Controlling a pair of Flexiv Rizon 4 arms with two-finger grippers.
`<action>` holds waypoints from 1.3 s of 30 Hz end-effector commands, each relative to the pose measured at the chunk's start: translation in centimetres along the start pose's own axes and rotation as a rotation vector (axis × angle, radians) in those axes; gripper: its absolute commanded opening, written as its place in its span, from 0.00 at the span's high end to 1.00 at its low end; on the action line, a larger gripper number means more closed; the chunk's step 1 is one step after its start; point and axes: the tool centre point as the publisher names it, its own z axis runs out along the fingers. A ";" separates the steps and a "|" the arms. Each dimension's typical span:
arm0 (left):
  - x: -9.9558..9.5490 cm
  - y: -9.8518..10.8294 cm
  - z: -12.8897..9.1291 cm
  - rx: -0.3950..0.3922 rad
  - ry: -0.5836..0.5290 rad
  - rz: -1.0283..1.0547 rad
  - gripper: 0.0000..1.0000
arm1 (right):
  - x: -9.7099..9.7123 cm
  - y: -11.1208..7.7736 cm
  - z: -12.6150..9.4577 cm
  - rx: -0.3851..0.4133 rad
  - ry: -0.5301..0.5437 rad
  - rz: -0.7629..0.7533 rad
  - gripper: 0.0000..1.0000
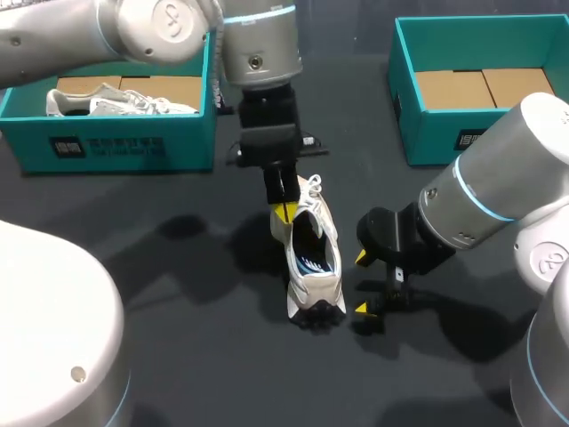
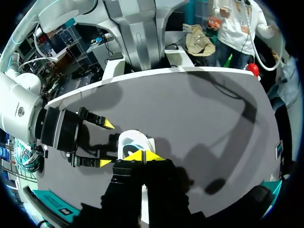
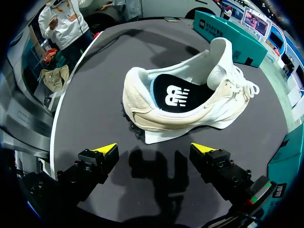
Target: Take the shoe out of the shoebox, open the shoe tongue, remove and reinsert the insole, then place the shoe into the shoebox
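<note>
Dark desk [image 1: 178, 338] lay under both my arms, with two teal shoeboxes along its far edge. The left shoebox [image 1: 124, 142] held a pale second shoe [image 1: 116, 102]; the right shoebox [image 1: 427, 133] showed only cardboard lining. The white shoe [image 1: 313, 253] sat out on the desk near its middle, toe toward the far edge, heel toward the near edge, its tongue [image 3: 221, 50] standing up and the dark insole [image 3: 183, 95] showing in the opening. My left gripper [image 1: 284, 212] came down at the lace end with its yellow tips pressed together; I could not tell whether any part of the shoe was pinched. My right gripper [image 3: 154, 149] hung just beside the shoe, spread wide, holding nothing.
</note>
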 end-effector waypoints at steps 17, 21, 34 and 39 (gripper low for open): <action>-1.5 0.1 2.9 -0.057 0.280 0.151 1.00 | 0.1 -0.1 0.0 -0.002 -0.002 0.000 0.00; -1.3 1.4 4.8 -0.039 0.238 0.156 1.00 | 0.1 -0.1 0.0 -0.002 -0.002 0.000 0.00; -0.6 3.1 6.1 -0.035 0.127 0.169 1.00 | -0.1 -0.6 -0.4 0.001 -0.009 -0.006 0.00; -0.2 2.9 6.4 -0.044 0.103 0.170 1.00 | -0.3 -1.6 -1.4 0.010 -0.013 -0.003 0.00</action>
